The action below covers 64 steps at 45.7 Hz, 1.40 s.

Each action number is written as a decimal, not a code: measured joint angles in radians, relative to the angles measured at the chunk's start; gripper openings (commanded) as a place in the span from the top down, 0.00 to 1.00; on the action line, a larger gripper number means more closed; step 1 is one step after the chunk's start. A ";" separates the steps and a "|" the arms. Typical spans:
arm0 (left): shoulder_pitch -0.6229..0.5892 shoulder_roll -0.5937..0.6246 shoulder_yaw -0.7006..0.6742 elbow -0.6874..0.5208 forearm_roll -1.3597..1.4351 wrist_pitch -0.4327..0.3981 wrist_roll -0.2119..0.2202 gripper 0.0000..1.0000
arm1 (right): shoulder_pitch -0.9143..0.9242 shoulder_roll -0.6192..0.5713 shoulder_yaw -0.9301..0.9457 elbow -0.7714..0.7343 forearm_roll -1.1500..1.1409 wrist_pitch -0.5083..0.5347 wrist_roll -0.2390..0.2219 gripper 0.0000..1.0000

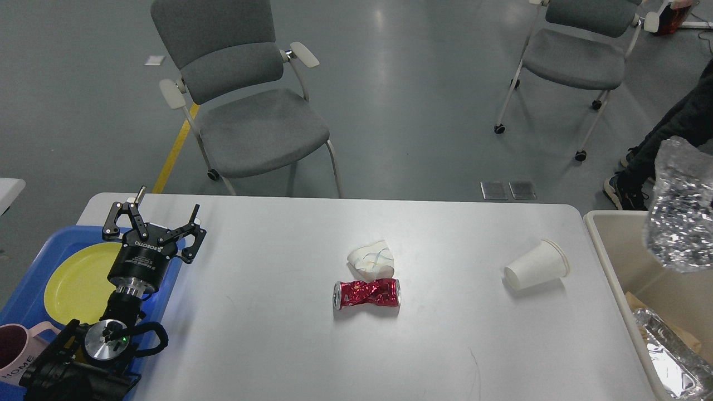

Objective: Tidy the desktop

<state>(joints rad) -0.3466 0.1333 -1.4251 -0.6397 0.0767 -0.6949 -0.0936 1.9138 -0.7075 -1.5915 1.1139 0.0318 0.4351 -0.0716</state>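
Desktop (267, 345); foil (682, 223) edge-cropped, blurred.

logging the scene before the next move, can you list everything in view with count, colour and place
desktop: 1, white, centre of view
crushed can: 1, red, lying on its side mid-desktop
crumpled paper: 1, white, just behind the can
paper cup: 1, white, on its side near the desktop's right edge
foil wad: 1, silver, in the air over the bin at far right
bin: 1, beige, right of the desktop, with foil inside
tray: 1, blue, at the desktop's left edge
plate: 1, yellow, on the tray
mug: 1, pink, on the tray, bottom left
chairs: 2, grey, on the floor behind the desktop
left claw: 1, black, open, over the tray's right edge
right claw: not in view
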 measured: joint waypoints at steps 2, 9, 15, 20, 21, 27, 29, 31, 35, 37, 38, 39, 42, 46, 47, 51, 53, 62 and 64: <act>0.000 0.000 0.000 0.000 0.000 0.000 0.000 0.04 | -0.095 -0.029 0.039 -0.073 0.001 -0.011 0.000 1.00; 0.000 0.000 0.000 0.000 0.000 0.000 0.000 0.04 | -0.440 -0.072 0.250 -0.313 0.010 -0.080 -0.001 1.00; 0.000 0.000 0.000 0.000 0.000 0.000 0.000 0.04 | -0.772 -0.059 0.454 -0.531 0.029 -0.183 -0.002 1.00; 0.000 0.000 0.000 0.000 0.000 0.000 0.000 0.04 | -1.059 0.011 0.646 -0.732 0.039 -0.285 -0.008 1.00; 0.000 0.000 0.000 0.000 0.000 0.000 0.000 0.04 | -1.104 0.030 0.675 -0.771 0.039 -0.299 -0.010 1.00; 0.000 0.001 0.000 0.000 0.000 0.000 0.000 0.04 | -1.320 0.165 0.800 -1.009 0.040 -0.346 -0.014 1.00; 0.000 0.001 0.000 0.000 0.000 0.000 0.000 0.04 | -1.367 0.206 0.819 -1.064 0.040 -0.358 -0.014 1.00; 0.000 0.001 0.000 0.000 0.000 0.000 0.000 0.04 | -1.396 0.236 0.832 -1.094 0.040 -0.372 -0.015 1.00; 0.000 0.002 0.000 0.000 0.000 0.000 0.000 0.04 | -1.429 0.270 0.854 -1.120 0.041 -0.414 -0.016 1.00; 0.000 0.002 0.000 0.000 0.000 0.000 0.000 0.04 | -1.441 0.277 0.861 -1.124 0.041 -0.431 -0.018 1.00; 0.000 0.002 0.000 0.000 0.000 0.000 0.000 0.04 | -1.445 0.280 0.863 -1.126 0.041 -0.436 -0.018 1.00; 0.000 0.002 0.000 0.000 0.000 0.000 0.000 0.04 | -1.451 0.283 0.865 -1.126 0.042 -0.441 -0.019 1.00; -0.001 0.002 0.000 0.000 0.000 0.000 0.000 0.04 | -1.464 0.297 0.868 -1.126 0.042 -0.447 -0.020 1.00; -0.001 0.002 0.000 0.000 0.000 0.000 0.000 0.04 | -1.470 0.309 0.869 -1.126 0.042 -0.449 -0.022 1.00; -0.001 0.002 0.000 0.000 0.000 0.000 0.000 0.04 | -1.471 0.312 0.869 -1.126 0.042 -0.449 -0.022 1.00; -0.001 0.002 0.000 0.000 0.000 0.000 0.000 0.04 | -1.476 0.324 0.868 -1.126 0.042 -0.449 -0.025 1.00; -0.001 0.002 0.000 0.000 0.000 0.000 0.000 0.04 | -1.481 0.330 0.867 -1.126 0.042 -0.449 -0.026 1.00; -0.002 0.002 0.000 0.000 0.000 0.000 0.000 0.04 | -1.490 0.345 0.861 -1.120 0.042 -0.449 -0.027 0.97; -0.002 0.002 0.000 0.000 0.000 0.000 0.000 0.04 | -1.490 0.347 0.861 -1.119 0.042 -0.449 -0.027 0.69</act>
<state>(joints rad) -0.3484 0.1350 -1.4251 -0.6397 0.0767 -0.6949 -0.0936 0.4234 -0.3607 -0.7309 -0.0051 0.0736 -0.0143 -0.0990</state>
